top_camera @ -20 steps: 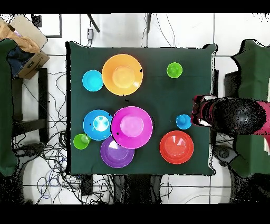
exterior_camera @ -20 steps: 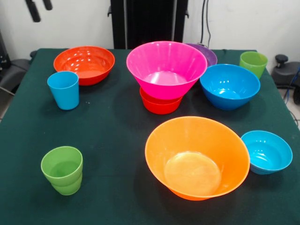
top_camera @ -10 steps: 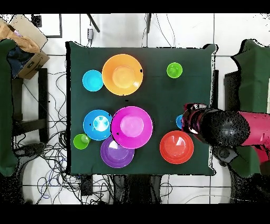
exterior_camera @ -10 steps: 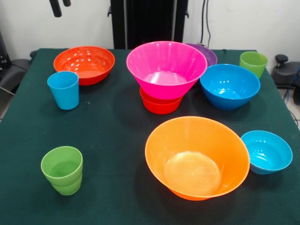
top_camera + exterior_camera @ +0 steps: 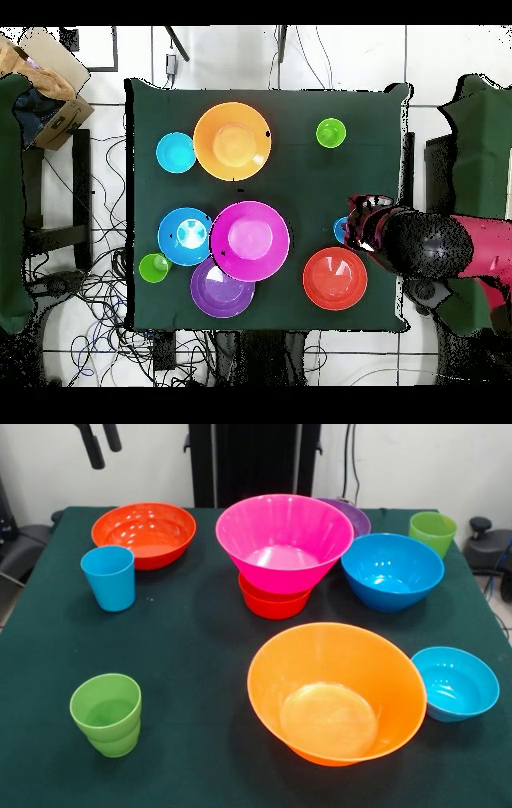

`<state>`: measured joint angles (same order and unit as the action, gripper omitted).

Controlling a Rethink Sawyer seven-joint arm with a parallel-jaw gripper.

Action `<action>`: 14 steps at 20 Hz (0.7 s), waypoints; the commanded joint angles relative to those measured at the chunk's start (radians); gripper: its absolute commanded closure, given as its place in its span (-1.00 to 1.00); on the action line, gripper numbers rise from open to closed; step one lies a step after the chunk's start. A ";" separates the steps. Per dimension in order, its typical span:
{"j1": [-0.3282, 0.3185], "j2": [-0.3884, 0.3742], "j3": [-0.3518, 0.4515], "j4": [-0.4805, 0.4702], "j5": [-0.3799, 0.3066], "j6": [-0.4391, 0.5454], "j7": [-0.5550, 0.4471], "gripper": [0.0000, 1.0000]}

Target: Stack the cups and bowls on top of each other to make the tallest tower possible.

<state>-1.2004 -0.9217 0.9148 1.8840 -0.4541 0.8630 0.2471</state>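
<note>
I count seven bowls: large orange (image 5: 337, 692) nearest the front, large pink (image 5: 284, 540) sitting in a small red-orange (image 5: 273, 604), then medium red-orange (image 5: 144, 532), blue (image 5: 392, 570), purple (image 5: 352, 514), small blue (image 5: 454, 682). Three cups: sky blue (image 5: 109, 578), two green (image 5: 106, 713) (image 5: 432, 531). My gripper (image 5: 99, 442) hangs parted above.
</note>
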 commanded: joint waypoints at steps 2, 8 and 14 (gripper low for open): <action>0.018 0.103 -0.094 0.077 -0.116 -0.089 0.098 -1.00; 0.022 0.173 -0.135 0.079 -0.166 -0.161 0.106 -1.00; 0.031 0.174 -0.150 0.085 -0.178 -0.182 0.122 -1.00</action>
<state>-1.2041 -0.8047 0.8392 1.8995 -0.5566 0.7290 0.2471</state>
